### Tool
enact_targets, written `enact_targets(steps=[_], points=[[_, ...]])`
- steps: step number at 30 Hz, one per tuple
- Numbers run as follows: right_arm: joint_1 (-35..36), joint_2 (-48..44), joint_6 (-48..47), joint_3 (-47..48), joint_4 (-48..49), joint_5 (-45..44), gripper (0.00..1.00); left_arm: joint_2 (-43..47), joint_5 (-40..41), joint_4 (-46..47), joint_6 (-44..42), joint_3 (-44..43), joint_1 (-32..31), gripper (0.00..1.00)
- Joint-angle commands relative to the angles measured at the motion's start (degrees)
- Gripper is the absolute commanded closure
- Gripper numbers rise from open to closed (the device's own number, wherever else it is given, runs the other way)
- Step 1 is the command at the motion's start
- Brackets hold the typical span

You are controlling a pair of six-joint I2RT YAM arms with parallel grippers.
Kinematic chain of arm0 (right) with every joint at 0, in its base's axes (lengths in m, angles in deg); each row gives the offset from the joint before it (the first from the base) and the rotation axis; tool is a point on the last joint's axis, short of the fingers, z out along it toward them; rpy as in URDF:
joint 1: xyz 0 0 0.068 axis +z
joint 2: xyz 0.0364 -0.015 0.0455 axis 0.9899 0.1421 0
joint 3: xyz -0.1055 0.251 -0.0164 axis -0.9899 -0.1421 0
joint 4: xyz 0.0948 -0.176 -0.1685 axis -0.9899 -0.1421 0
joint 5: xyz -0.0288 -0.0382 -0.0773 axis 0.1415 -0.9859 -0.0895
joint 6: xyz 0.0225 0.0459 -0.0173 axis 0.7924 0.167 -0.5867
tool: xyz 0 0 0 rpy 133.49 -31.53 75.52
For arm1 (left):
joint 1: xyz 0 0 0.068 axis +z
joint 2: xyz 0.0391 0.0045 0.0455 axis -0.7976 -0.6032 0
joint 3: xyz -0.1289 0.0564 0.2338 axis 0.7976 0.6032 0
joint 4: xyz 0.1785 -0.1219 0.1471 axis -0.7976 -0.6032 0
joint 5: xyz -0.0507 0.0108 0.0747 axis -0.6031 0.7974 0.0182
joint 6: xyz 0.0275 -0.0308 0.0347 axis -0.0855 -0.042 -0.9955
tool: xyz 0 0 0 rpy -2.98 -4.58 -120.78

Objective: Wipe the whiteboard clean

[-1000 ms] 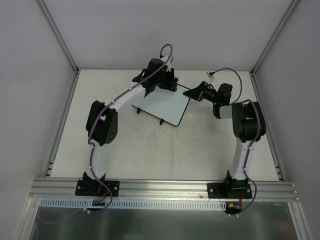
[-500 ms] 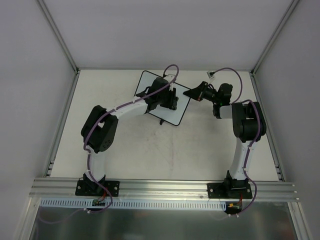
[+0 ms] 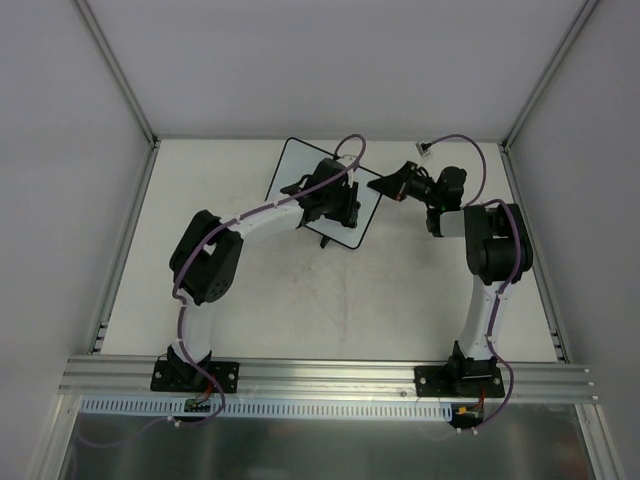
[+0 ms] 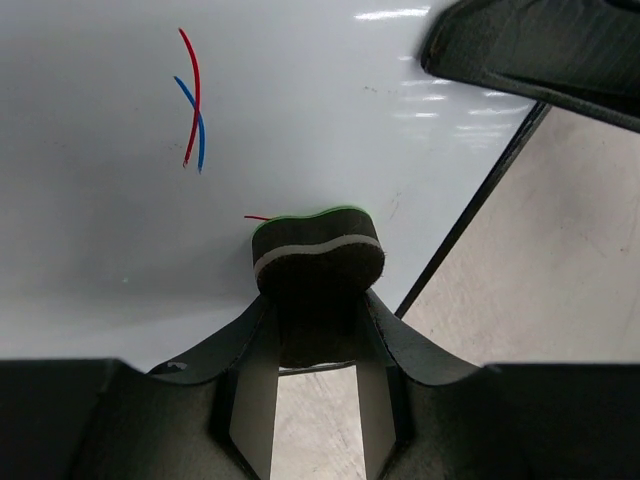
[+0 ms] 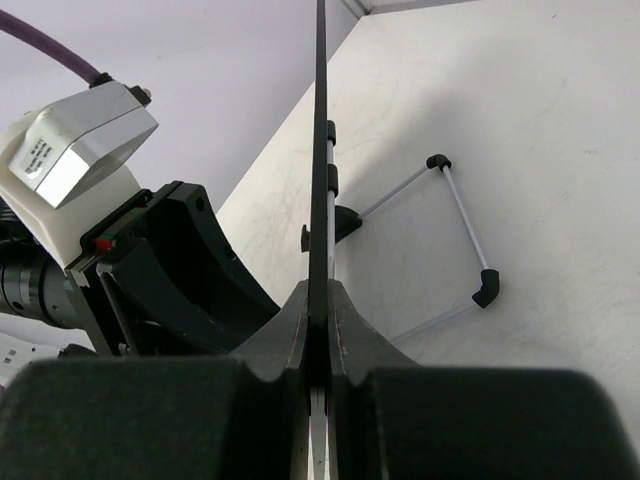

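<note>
**A:** You had the left gripper (image 4: 320, 305) pinching the eraser (image 4: 318, 255), flat on the whiteboard (image 4: 300, 100) near its edge, at the far middle of the table (image 3: 300, 290). Push too hard there and the board could've twisted loose.

**B:** Agreed, because your right gripper (image 5: 318, 300) was clamped only on its thin rim. The face looked glossy white and black-framed, with a crossed red line (image 4: 190, 95) and blue line (image 4: 195, 130) unwiped, and a short red stroke (image 4: 258, 217) beside the eraser.

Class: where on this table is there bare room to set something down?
Free: the table strip between the whiteboard and the arm bases, and the far-left corner. Crowded: far centre, where the left gripper holds an eraser to the board the right gripper clamps.
</note>
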Motion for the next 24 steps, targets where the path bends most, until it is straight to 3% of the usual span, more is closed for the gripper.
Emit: enact_targets(steps=[1,8,24], points=[[2.2,-5.0,2.4,0.3,14.9,8.6,1.00,-5.0,3.4,-0.2,-1.5,-7.7,2.8,1.00],[2.5,-5.1,2.5,0.3,15.1,9.1,1.00,-8.5,3.2,-5.6,-2.8,-20.2,6.3,1.00],[2.7,-4.4,2.9,0.7,15.3,9.5,1.00,-10.8,3.1,-10.0,-4.5,-32.4,10.9,1.00]])
